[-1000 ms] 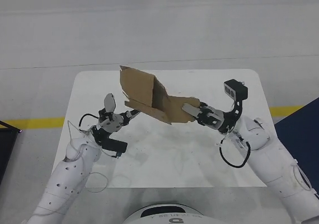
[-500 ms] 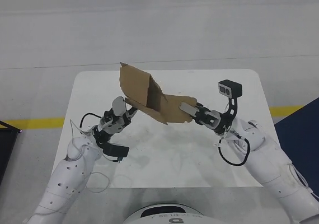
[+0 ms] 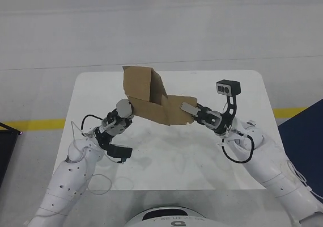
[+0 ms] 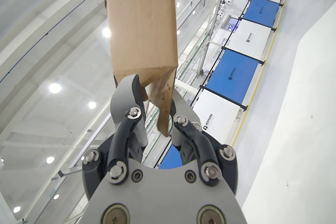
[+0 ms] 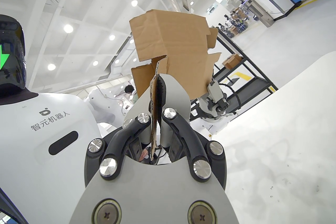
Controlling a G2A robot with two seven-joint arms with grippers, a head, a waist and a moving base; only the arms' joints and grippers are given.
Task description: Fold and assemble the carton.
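- Since a second ago, the left gripper [image 3: 126, 108] has come up to the carton [image 3: 144, 85], and its fingers have narrowed around the lower corner. The carton has turned squarer.
- Left gripper: fingers part-closed, with a folded corner flap between them but not yet gripped.
- Right gripper [image 3: 188, 108]: fingers clamped tight on a flap edge.
- Carton: held above the table [image 3: 167, 164], spanning between both sets of fingers, with its open body rising beyond them.
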